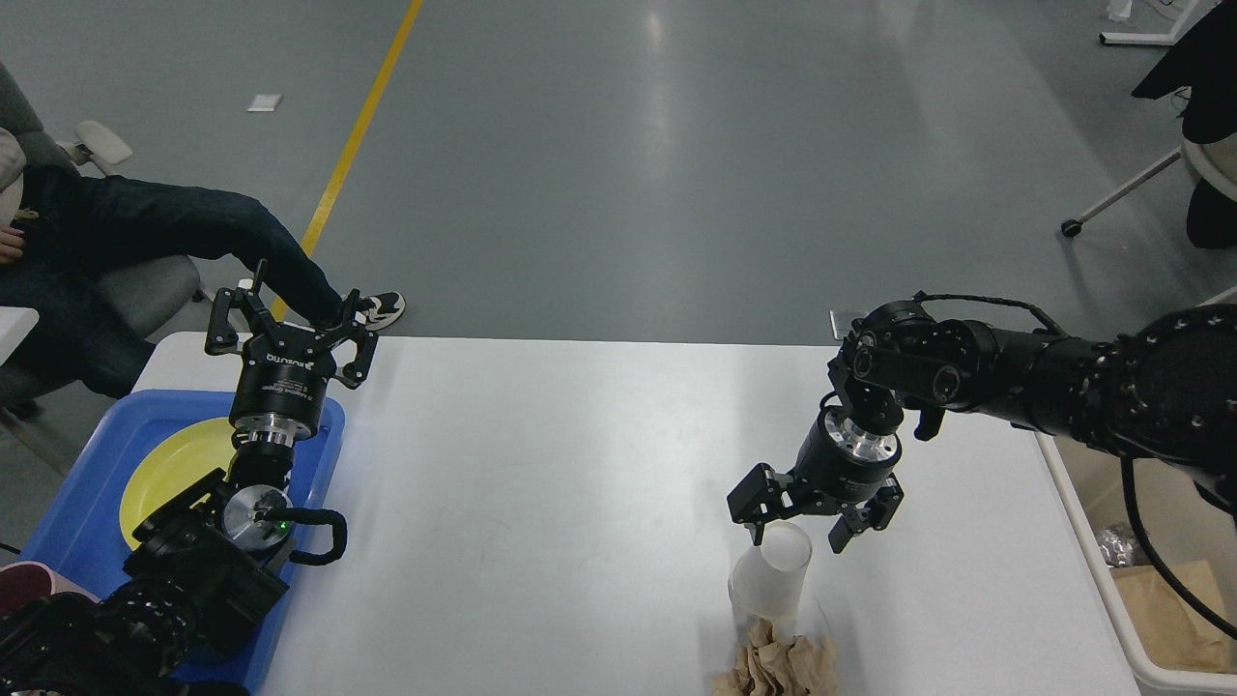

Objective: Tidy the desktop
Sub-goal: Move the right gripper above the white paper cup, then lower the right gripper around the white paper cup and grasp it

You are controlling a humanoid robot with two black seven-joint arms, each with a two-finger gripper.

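- The white surface (541,503) is seen mid-frame.
- The right claw (800,527) is spread open around the clear cup's (770,578) rim, lower right.
- The left claw (290,324) is held open, empty, at left.

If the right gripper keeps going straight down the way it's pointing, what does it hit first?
Most likely the translucent plastic cup: the right gripper points down with open fingers either side of the rim. Depth is uncertain from this single view.

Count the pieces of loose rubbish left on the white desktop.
2: a translucent plastic cup under the open right gripper, and crumpled brown paper touching it at the desktop's near edge, partly cut off.
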